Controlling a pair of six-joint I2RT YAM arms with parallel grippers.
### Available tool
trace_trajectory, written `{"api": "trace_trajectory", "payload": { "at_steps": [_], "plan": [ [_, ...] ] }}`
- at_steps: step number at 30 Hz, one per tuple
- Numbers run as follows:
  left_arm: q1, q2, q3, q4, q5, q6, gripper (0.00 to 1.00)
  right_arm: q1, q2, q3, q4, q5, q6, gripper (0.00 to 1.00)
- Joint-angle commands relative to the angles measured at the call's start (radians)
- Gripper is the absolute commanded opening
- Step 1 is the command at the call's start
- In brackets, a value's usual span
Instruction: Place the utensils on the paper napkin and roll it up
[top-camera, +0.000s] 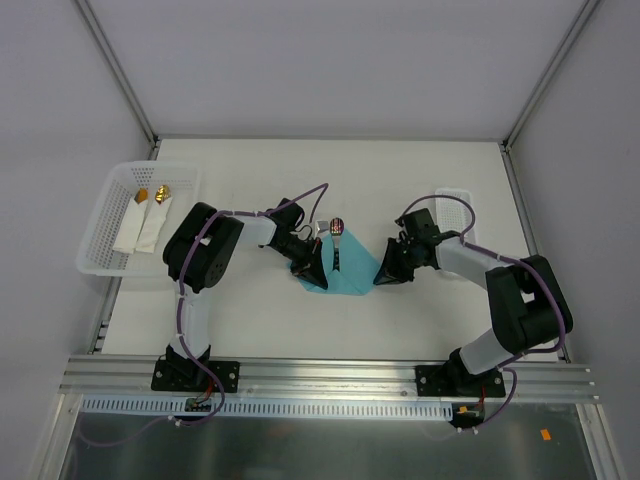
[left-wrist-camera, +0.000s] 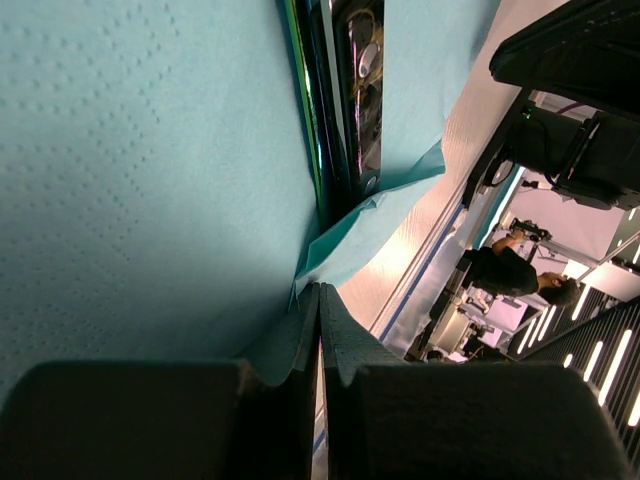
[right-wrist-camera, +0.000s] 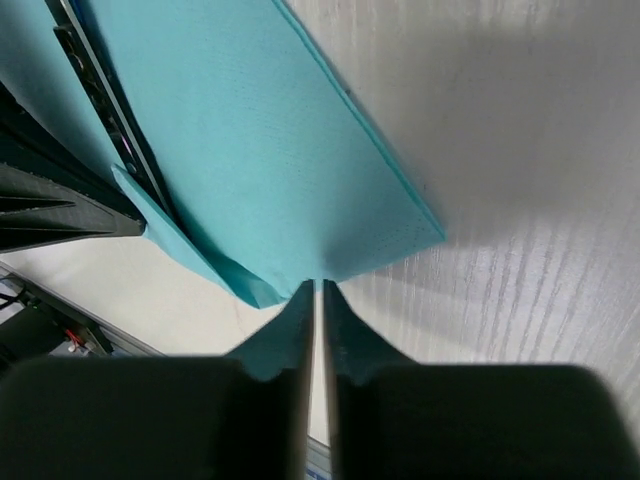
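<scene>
The teal paper napkin (top-camera: 348, 272) lies mid-table between both arms. The utensils (top-camera: 338, 240) rest on it, a purplish head pointing to the far side. In the left wrist view the napkin (left-wrist-camera: 150, 180) rises as a big sheet folded beside the dark utensil handles (left-wrist-camera: 340, 110). My left gripper (left-wrist-camera: 321, 292) is shut, pinching the napkin's near edge beside the utensil handles (top-camera: 308, 272). In the right wrist view the napkin (right-wrist-camera: 260, 150) runs down to my right gripper (right-wrist-camera: 318, 286), which is shut on its near edge. The utensils (right-wrist-camera: 100, 110) show at upper left.
A white basket (top-camera: 100, 235) at the table's left edge holds two white rolled napkins (top-camera: 148, 222) with gold-tipped cutlery. A small white tray (top-camera: 455, 196) sits behind the right arm. Metal frame posts stand at the far corners.
</scene>
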Motion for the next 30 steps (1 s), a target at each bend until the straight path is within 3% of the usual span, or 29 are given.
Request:
{"api": "trace_trajectory", "payload": {
  "at_steps": [1, 2, 3, 4, 9, 13, 23, 26, 30],
  "plan": [
    [0.012, 0.003, -0.022, 0.001, -0.065, 0.02, 0.0, 0.003, -0.012, 0.027, -0.039, 0.028, 0.002, 0.17],
    [0.012, 0.003, -0.023, 0.001, -0.064, 0.021, 0.0, 0.0, -0.016, 0.024, -0.041, 0.044, 0.005, 0.23],
    [0.012, 0.003, -0.023, 0.001, -0.064, 0.021, 0.0, -0.002, -0.021, 0.017, -0.041, 0.053, 0.008, 0.4],
    [0.012, 0.003, -0.023, 0.001, -0.064, 0.021, 0.0, -0.005, -0.028, 0.01, -0.043, 0.062, 0.008, 0.47],
    [0.012, 0.006, -0.023, 0.004, -0.064, 0.02, 0.0, -0.012, -0.047, 0.002, -0.072, 0.146, 0.002, 0.59],
    [0.014, 0.006, -0.022, 0.003, -0.064, 0.02, 0.0, -0.012, 0.002, 0.025, -0.075, 0.17, 0.007, 0.6],
    [0.017, 0.012, -0.019, 0.003, -0.064, 0.015, 0.0, -0.011, 0.127, 0.034, 0.055, 0.102, 0.022, 0.52],
    [0.019, 0.014, -0.02, 0.003, -0.065, 0.014, 0.0, -0.009, 0.113, 0.033, 0.066, 0.081, 0.022, 0.4],
    [0.02, 0.012, -0.022, 0.003, -0.068, 0.011, 0.0, -0.008, 0.047, 0.033, 0.065, 0.036, 0.025, 0.14]
  ]
}}
